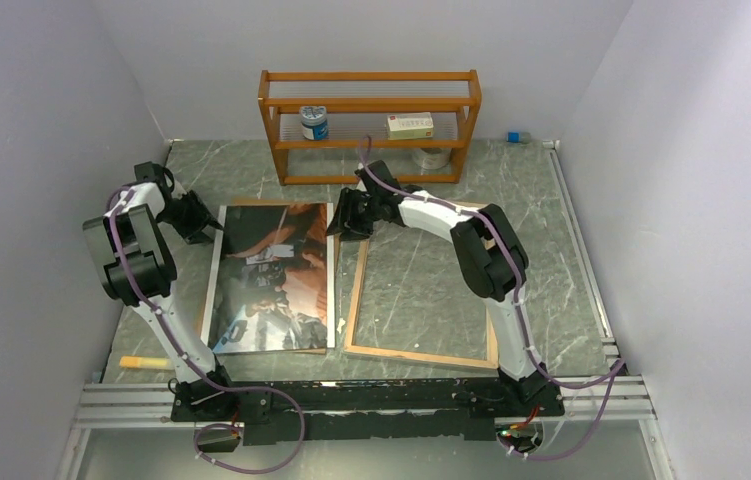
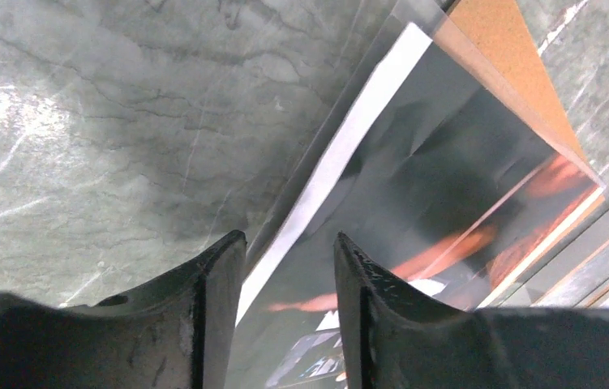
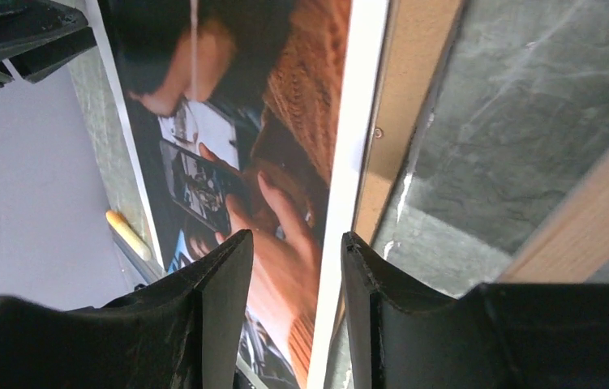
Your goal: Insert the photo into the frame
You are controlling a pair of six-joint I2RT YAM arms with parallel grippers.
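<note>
The photo [image 1: 271, 275], a glossy print with a white border, lies flat on the brown backing board [image 1: 251, 204] left of centre. The frame [image 1: 356, 300] lies flat to its right, light wood rim up, marble showing through the empty rim. My left gripper [image 1: 213, 228] is at the photo's far left corner, open, with its jaws either side of the white border [image 2: 289, 237]. My right gripper [image 1: 343, 222] is at the photo's far right corner beside the frame, open over the border [image 3: 298, 235]. The photo [image 2: 447, 178] [image 3: 285, 121], board [image 2: 499, 57] and frame rim [image 3: 601, 215] show in the wrist views.
An orange wooden shelf rack [image 1: 369, 125] stands at the back with a jar [image 1: 313, 122], a small box [image 1: 409, 125] and a metal roll [image 1: 434, 157]. A yellowish stick [image 1: 141, 362] lies near the front left. White walls close in on both sides.
</note>
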